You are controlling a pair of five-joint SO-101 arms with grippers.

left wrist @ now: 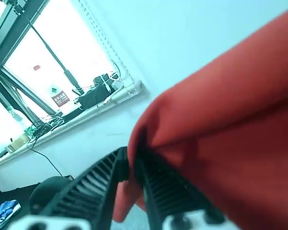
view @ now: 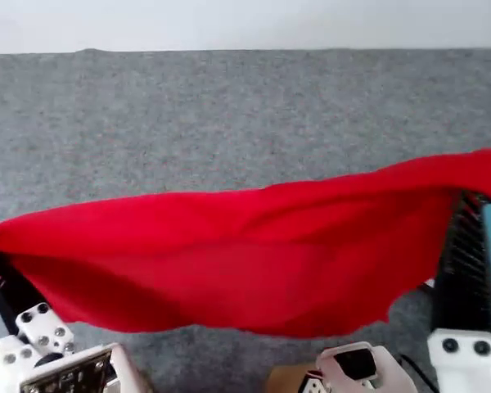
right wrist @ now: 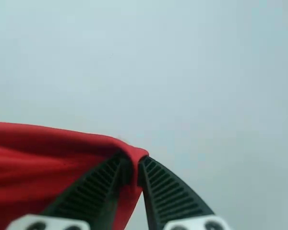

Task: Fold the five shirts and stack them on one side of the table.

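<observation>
From where I stand, a red shirt (view: 245, 254) hangs in the air over the grey table (view: 229, 115), drawn out wide from one side to the other. The left gripper (left wrist: 130, 160) has its fingers pinched tight on one top corner of the cloth, over on the left side. The right gripper (right wrist: 133, 167) clamps the opposite corner the same way on the right. The shirt sags in the middle and its lower edge hangs loose.
</observation>
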